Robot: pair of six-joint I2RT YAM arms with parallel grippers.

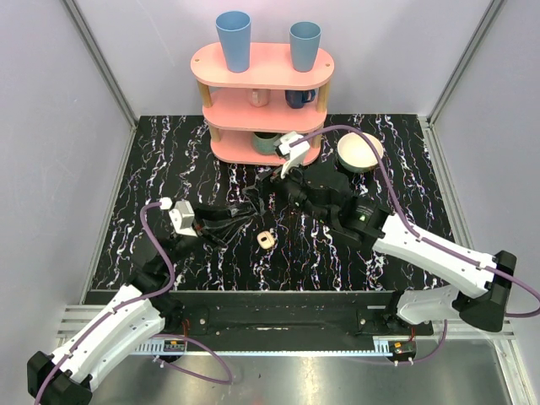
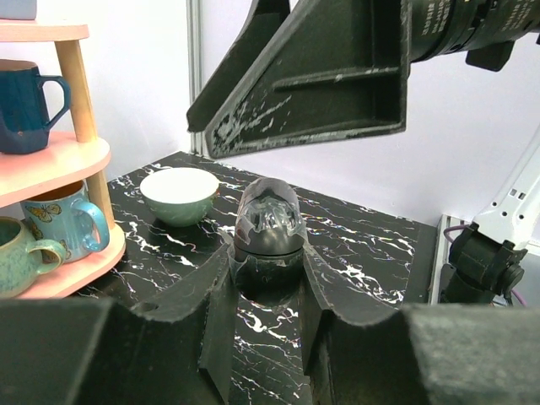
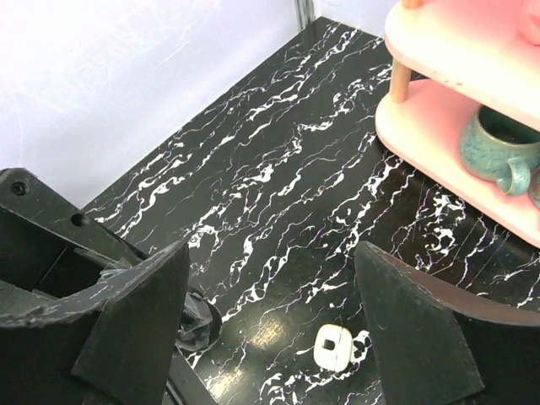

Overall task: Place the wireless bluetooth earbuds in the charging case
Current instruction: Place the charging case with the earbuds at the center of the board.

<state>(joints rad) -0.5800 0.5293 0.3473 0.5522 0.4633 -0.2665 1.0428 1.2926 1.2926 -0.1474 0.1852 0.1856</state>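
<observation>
The charging case (image 1: 266,240) is a small cream-white rounded square with tan hollows, lying on the black marbled table near the middle front. It also shows in the right wrist view (image 3: 332,347), below and between my open right fingers. My right gripper (image 1: 268,187) (image 3: 272,261) hovers open and empty above the table, behind the case. My left gripper (image 1: 240,221) (image 2: 268,266) is shut on a dark rounded thing wrapped in clear plastic (image 2: 268,226), left of the case. I see no earbuds.
A pink three-tier shelf (image 1: 261,93) stands at the back with two blue cups on top and mugs (image 2: 72,224) on the lower tiers. A cream bowl (image 1: 360,152) (image 2: 179,194) sits to its right. My right gripper's finger (image 2: 312,76) hangs beside the left gripper.
</observation>
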